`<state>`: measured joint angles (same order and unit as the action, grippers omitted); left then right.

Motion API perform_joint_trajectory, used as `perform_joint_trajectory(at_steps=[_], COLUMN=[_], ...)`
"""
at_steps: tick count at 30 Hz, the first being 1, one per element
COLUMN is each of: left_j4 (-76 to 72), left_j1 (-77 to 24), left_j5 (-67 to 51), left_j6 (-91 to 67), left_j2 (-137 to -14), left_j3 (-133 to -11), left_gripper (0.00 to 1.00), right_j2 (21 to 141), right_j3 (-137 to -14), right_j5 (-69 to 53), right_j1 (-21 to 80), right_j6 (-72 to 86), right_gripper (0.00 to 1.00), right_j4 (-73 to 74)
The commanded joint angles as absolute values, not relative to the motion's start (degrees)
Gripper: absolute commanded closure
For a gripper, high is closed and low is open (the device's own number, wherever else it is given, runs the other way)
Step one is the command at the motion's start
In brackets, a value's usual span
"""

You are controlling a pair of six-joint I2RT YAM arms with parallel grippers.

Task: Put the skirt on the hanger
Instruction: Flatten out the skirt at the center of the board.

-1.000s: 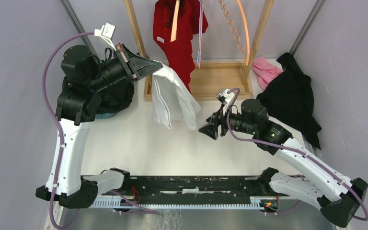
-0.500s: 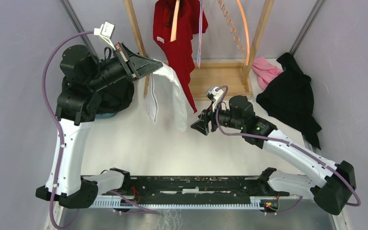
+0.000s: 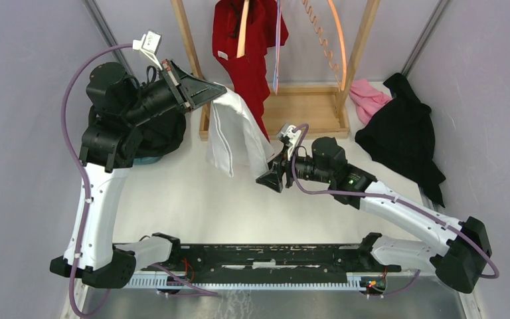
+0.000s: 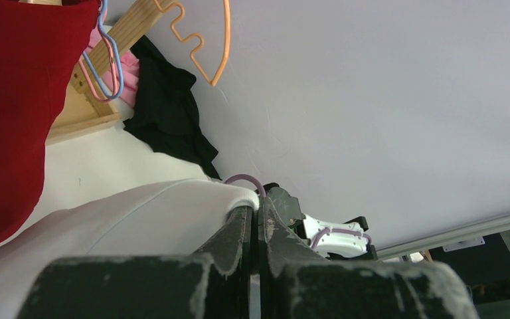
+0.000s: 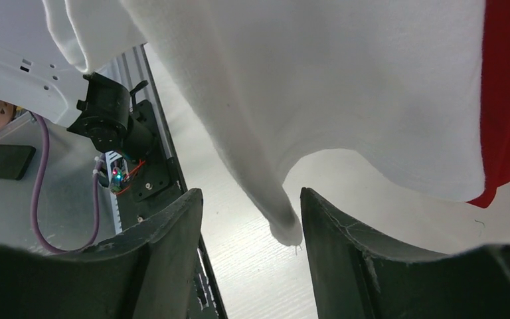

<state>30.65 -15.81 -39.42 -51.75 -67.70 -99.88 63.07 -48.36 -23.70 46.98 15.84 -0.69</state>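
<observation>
top external: left gripper [image 3: 216, 93] clamped on white fabric skirt [image 3: 236, 133], held aloft; right gripper [image 3: 265, 181] apart around its lower corner. orange wire hanger [image 4: 227, 26] bare, hanging not yet done.

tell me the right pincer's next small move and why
Probably close the right pincer on the hanging corner of the white skirt: it dangles between the open fingers, while the left pincer, shut, holds the skirt up.
</observation>
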Motion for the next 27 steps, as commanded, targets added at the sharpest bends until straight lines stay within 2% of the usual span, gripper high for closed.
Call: perform_joint_trajectory(at_steps=[1,4,6,10,15,18,27], left_j4=[25.81,25.75,25.75,25.85,28.64,31.46,35.07], left_j1=[-15.74,-15.73,-15.73,-15.74,-15.73,-15.73,-15.73], left_j5=[-40.96,-41.04,-41.04,-40.98,-39.28,-37.06,-34.61], left_j6=[-54.56,-54.67,-54.73,-54.6,-52.58,-50.57,-47.76], left_j2=[-67.23,-67.17,-67.2,-66.88,-65.6,-64.3,-57.25], left_j3=[-100.37,-100.61,-100.63,-100.13,-98.27,-96.45,-86.21], left_gripper=[0.97,0.97,0.97,0.97,0.97,0.97,0.97], right_j2=[64.53,65.35,65.73,65.49,59.55,55.23,44.66], right_j3=[-47.96,-47.6,-47.73,-48.88,-50.8,-53.18,-59.8], right_j5=[-23.18,-21.76,-21.02,-20.01,-17.38,-15.54,-10.76], right_j1=[48.08,48.5,48.54,48.56,48.56,48.6,48.58], right_j6=[16.31,16.17,16.15,15.68,14.09,12.78,10.77], right_gripper=[0.39,0.39,0.44,0.67,0.83,0.87,0.9], right_j4=[-4.86,-5.63,-5.55,-2.83,7.61,16.16,35.69])
